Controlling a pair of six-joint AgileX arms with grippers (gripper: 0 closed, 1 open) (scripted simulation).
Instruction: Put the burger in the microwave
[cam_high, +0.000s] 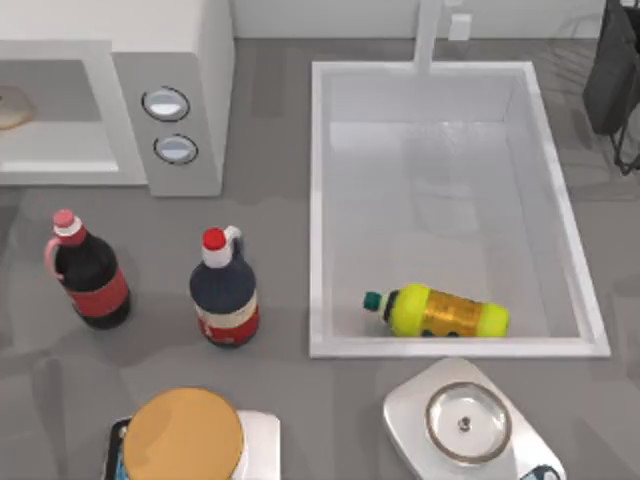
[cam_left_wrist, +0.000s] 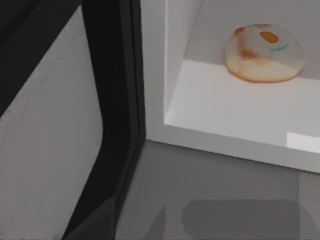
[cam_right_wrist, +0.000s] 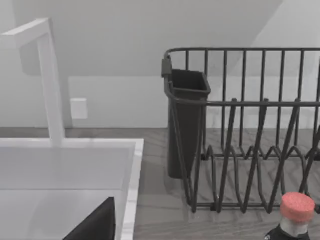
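**Burger already on the microwave floor**

While my left wrist camera looks into the cavity, I see the burger (cam_left_wrist: 264, 52) resting on the white floor of the microwave (cam_high: 190, 60), toward its back. From above, it (cam_high: 12, 107) sits at the cavity's far left. My left arm is the nearer one; I cannot tell either end effector's state. I count one burger, one microwave, two dials, three upright bottles on the counter (cam_high: 300, 400), and one yellow bottle (cam_high: 440, 312) lying in the sink (cam_high: 318, 200).

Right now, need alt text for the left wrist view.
The burger sits on the white floor of the microwave cavity, toward the back. A dark door edge stands beside the opening, with grey table in front.
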